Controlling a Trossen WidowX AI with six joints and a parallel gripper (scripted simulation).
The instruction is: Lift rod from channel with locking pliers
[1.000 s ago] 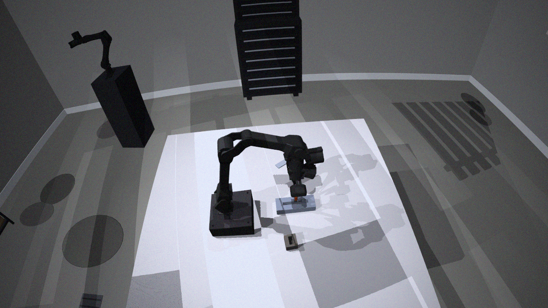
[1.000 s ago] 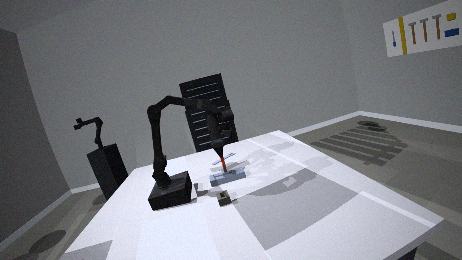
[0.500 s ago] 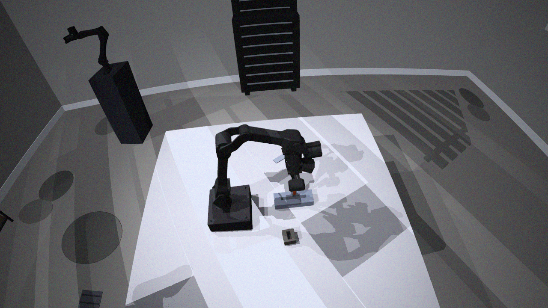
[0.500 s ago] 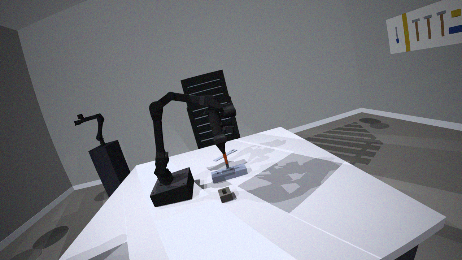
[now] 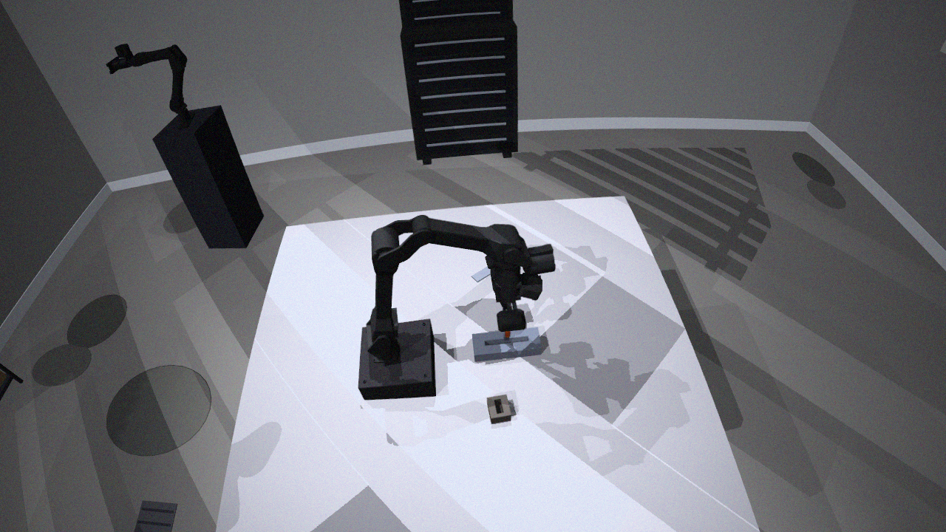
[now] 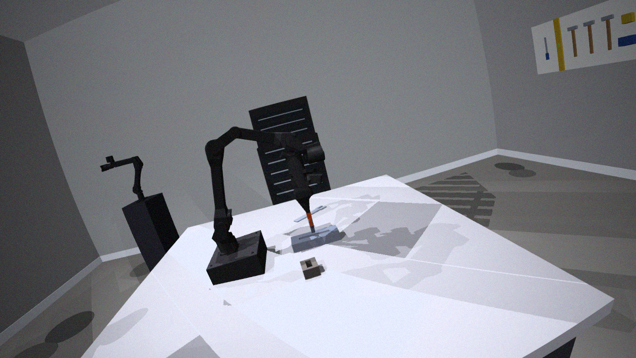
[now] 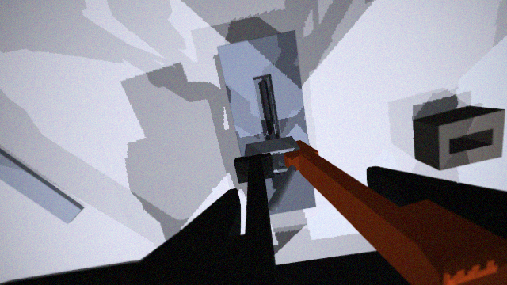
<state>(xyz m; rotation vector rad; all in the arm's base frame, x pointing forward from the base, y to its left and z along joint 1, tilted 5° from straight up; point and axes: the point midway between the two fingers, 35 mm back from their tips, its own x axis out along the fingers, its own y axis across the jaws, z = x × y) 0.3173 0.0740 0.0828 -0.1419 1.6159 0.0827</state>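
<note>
Lowering the locking pliers (image 5: 507, 335) (image 6: 309, 219) (image 7: 341, 190), I'm holding their spread handles between the half-open gripper (image 5: 511, 320) (image 6: 304, 196) fingers, over the near-right holster's far-side channel block (image 5: 480, 352) (image 6: 298, 243) (image 7: 242, 63); the rod (image 7: 266, 103) is lying inside. Next probably needs straddling, then squeezing.

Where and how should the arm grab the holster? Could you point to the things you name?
Probably best across two opposite upright outer walls of the holster (image 5: 501, 419) (image 6: 312, 273) (image 7: 428, 140), coming straight down from above. It's a squat, boxy block standing with its slot facing up, and its flat sides should give the fingers even contact.
</note>
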